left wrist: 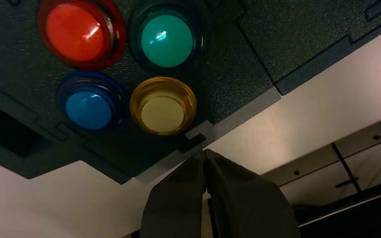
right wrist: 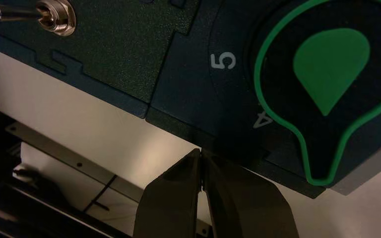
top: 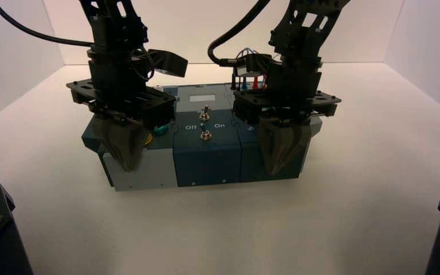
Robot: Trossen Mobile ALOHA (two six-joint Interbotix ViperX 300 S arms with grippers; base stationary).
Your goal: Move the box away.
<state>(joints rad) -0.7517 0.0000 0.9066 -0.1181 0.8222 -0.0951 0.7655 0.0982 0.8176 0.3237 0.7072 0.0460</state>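
1. Both grippers are pressed shut with nothing between the fingers: the left gripper (top: 127, 150) sits at the box's (top: 206, 154) near edge on its left end, the right gripper (top: 283, 153) at the same edge on its right end.
2. Left wrist view shows the left gripper (left wrist: 206, 157) with its tips together, touching or just short of the grey front lip below the yellow button (left wrist: 162, 110). The red button (left wrist: 78, 32), green button (left wrist: 167, 39) and blue button (left wrist: 89, 106) lie farther in on the panel.
3. Right wrist view shows the right gripper (right wrist: 201, 157) closed the same way, at the box's edge just beside the green dial (right wrist: 330, 84), near the printed 4 and 5. A toggle switch (right wrist: 49, 15) lies farther along the panel.
4. Placement: the box stands on the white table (top: 378, 172), centred between the 2 arms, its long axis running left to right across the robot's front. The wires (top: 249, 77) are plugged in at its far right.
5. Key relation: the box lies directly beyond both sets of tips, away from the robot, and each arm is matched to 1 end. I judge a push away needs both tips advancing evenly; uneven contact would likely turn the box instead of sliding it straight.
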